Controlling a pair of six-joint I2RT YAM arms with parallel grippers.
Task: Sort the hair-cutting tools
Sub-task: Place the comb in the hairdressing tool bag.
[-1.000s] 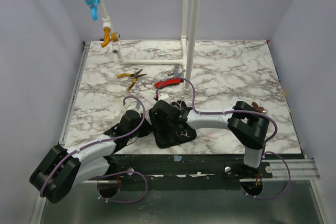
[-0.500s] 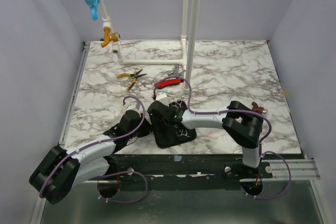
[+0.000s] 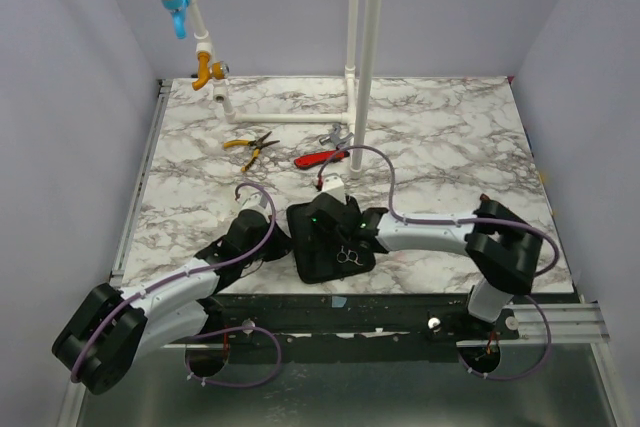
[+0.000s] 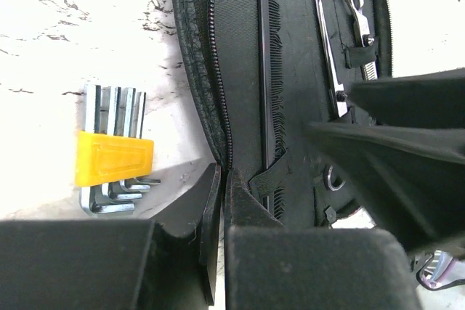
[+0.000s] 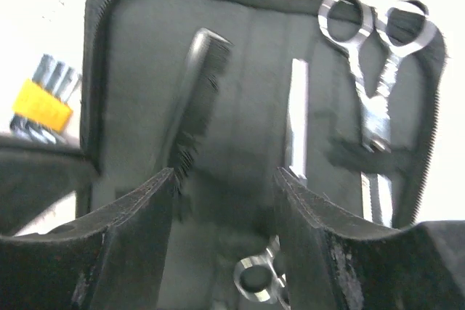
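Black case (image 5: pixel 251 70): 1 comb (image 5: pixel 195 92), 2 scissors (image 5: pixel 375 117) | left gripper (image 4: pixel 221 177) closed at its edge | right gripper (image 5: pixel 224 179) parted, empty

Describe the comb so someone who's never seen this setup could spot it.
On the marble table, near its front edge, lies an open black zip case. Inside, the comb runs along the zipper edge: long, black, fine-toothed, unlike the shiny silver scissors beside it.
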